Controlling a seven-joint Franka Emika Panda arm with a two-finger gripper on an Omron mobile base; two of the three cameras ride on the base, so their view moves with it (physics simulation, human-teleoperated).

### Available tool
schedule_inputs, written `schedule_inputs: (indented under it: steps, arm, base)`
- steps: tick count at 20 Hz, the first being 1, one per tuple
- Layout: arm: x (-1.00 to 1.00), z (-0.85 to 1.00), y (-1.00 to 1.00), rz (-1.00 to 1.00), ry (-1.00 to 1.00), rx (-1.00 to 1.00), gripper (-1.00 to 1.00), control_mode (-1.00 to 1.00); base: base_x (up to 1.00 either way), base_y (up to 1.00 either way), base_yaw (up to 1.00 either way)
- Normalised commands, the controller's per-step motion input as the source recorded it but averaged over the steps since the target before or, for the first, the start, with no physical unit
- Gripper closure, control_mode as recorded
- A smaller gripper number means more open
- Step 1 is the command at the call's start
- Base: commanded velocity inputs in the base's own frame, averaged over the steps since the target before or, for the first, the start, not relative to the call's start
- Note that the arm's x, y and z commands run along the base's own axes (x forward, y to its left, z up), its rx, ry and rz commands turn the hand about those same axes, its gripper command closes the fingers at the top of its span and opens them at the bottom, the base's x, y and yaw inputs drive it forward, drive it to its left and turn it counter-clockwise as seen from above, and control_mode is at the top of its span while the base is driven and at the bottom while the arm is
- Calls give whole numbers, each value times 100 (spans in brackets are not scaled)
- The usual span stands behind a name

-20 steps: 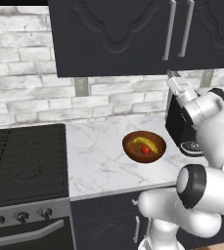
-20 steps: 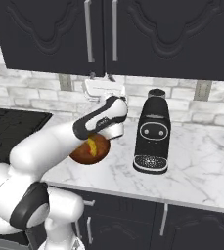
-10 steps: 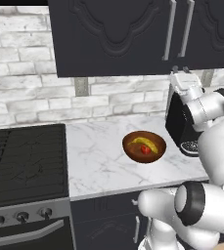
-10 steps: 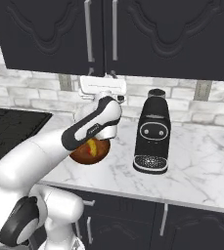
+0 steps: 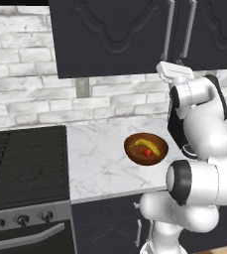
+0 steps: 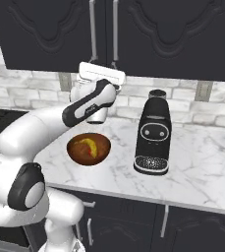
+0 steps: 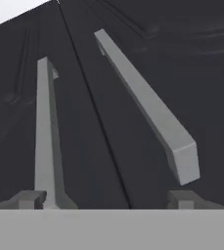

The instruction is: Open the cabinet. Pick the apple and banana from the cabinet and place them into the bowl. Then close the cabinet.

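Hand view first: the tool (image 7: 106, 197) has its tips spread wide apart, nothing between them, and it's looking straight at the cabinet (image 7: 182, 58) doors, both shut. Two silver handles (image 7: 147, 105) run away from the tips, one each side of the door seam, long axis along the seam.

From the base views, nearest thing on the marble table (image 5: 97, 158) is the bowl (image 5: 145, 149), sitting upright near the front edge. Inside it lies the banana (image 5: 145, 144), a little yellow curve with its length across the bowl, and the apple (image 5: 147, 152) is touching it on the near side. In the right base view the bowl (image 6: 88, 148) is left of a black coffee machine (image 6: 153, 133), a bit apart from it.

Further back and up, the tool (image 6: 101, 74) is raised to the lower ends of the handles (image 6: 92, 29), which hang vertical on the cabinet (image 6: 173, 34). Stove (image 5: 23, 163) is off to the left.
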Motion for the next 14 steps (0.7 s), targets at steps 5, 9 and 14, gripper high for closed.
schedule_inputs:
  steps: [5,9,14]
  arm:
    - [95,0,0,-10,17,0,-100,-100]
    - [70,0,0,-1,16,0,-100,-100]
    - [99,-2,-9,0,18,0,-100,-100]
  base:
    - [0,0,0]
    - [0,0,0]
    - [0,0,0]
